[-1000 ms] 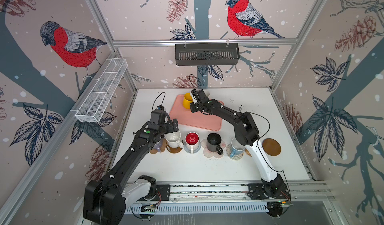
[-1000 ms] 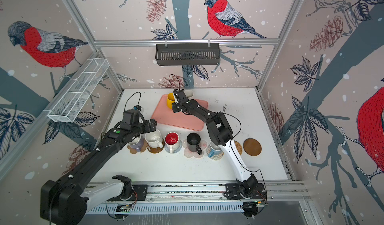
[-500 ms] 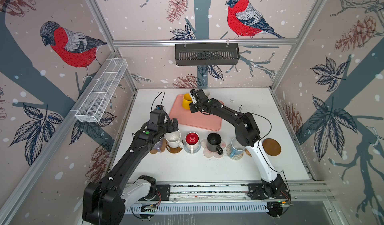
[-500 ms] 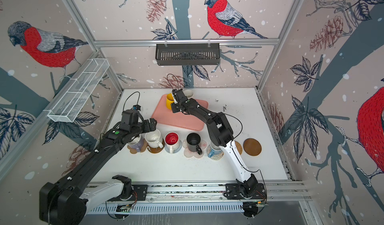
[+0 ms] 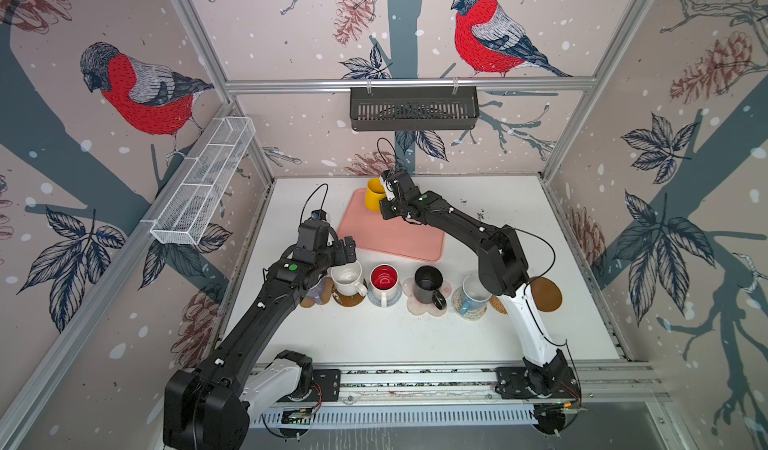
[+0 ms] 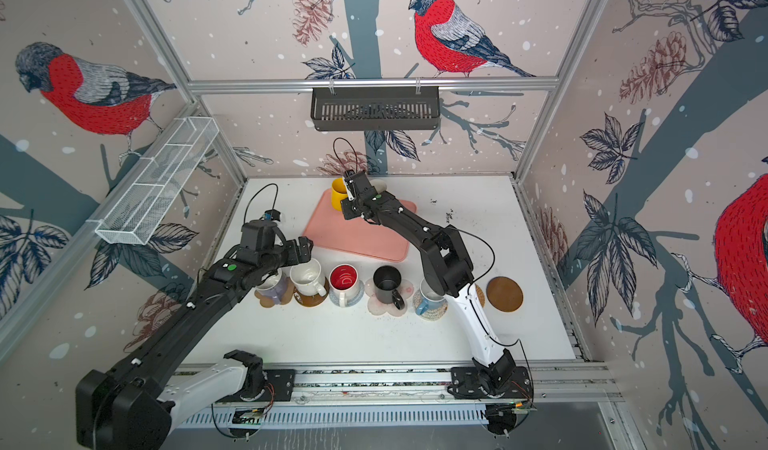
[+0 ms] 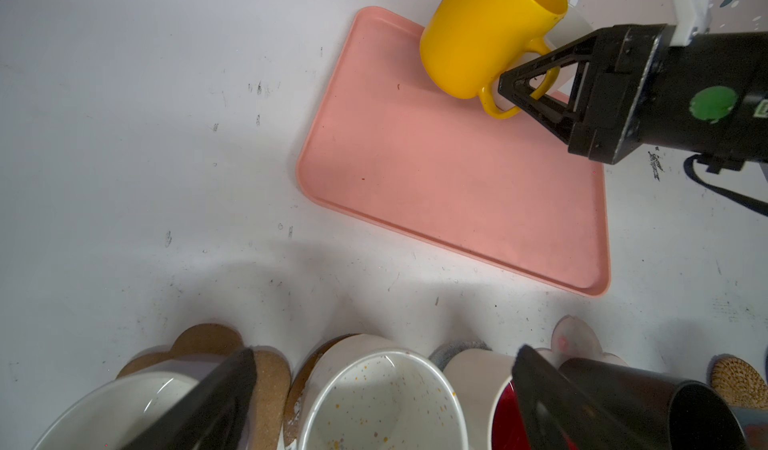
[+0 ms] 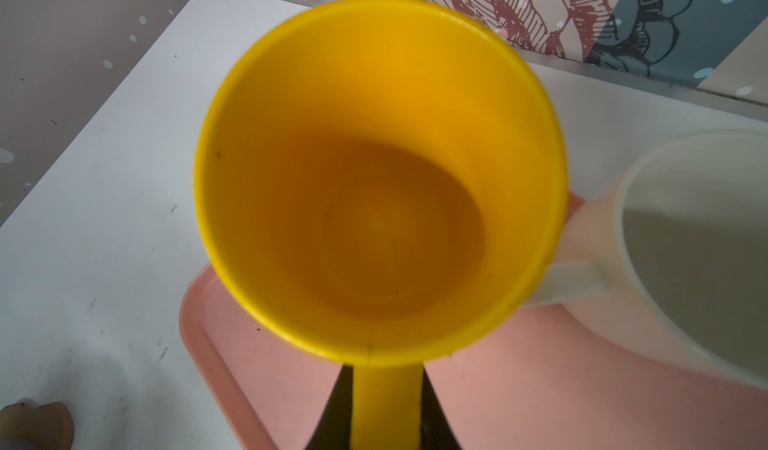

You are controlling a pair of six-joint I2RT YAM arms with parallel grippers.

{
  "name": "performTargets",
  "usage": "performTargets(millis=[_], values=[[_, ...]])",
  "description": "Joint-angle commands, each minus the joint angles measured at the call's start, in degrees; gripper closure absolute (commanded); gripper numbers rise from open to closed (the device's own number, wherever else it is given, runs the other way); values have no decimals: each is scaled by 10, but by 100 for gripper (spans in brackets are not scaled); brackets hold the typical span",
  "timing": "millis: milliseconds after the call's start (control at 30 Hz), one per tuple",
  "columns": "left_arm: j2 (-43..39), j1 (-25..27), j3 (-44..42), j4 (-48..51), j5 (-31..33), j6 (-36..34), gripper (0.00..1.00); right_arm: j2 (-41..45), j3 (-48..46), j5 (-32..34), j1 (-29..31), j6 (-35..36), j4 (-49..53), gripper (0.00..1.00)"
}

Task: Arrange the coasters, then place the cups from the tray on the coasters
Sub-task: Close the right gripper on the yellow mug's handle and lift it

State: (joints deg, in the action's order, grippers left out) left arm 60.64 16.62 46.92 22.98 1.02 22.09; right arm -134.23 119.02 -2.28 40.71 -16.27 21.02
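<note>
My right gripper (image 8: pixel 386 410) is shut on the handle of the yellow cup (image 5: pixel 374 193), which tilts over the far left corner of the pink tray (image 5: pixel 399 236). A plain white cup (image 8: pixel 685 240) stands right beside it on the tray. In front of the tray, a row of cups sits on coasters: lavender (image 6: pixel 272 288), speckled white (image 5: pixel 348 277), red-inside (image 5: pixel 383 279), black (image 5: pixel 428 283) and blue-handled (image 5: pixel 473 294). My left gripper (image 7: pixel 380 389) hangs open just above the speckled cup. A brown disc coaster (image 5: pixel 545 295) lies bare at the row's right end; a rattan coaster (image 5: pixel 498 304) is partly hidden by my right arm.
A black slotted basket (image 5: pixel 413 109) hangs on the back wall. A white wire basket (image 5: pixel 203 182) is fixed to the left wall. My right arm stretches over the tray and the right end of the row.
My right gripper has risen slightly with the yellow cup in its grip. The left arm has hardly moved.
</note>
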Motion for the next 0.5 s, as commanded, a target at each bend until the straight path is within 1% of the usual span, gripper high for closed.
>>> performTargets(millis=[0,167,300,367,467], values=[[-2,-2,-2,-18,-15,-8,3,28,-13,17,2,2,-25,100],[-5,-1,3,-30,-32,-11,3,76,-60,30,2,0,-31,100],[-9,5,6,-35,-32,-8,3,127,-113,35,2,-2,-42,100],[-6,19,13,-32,-24,-8,3,152,-137,37,2,-5,-45,100],[3,53,30,-17,7,-9,3,188,-177,48,2,-8,-47,100]])
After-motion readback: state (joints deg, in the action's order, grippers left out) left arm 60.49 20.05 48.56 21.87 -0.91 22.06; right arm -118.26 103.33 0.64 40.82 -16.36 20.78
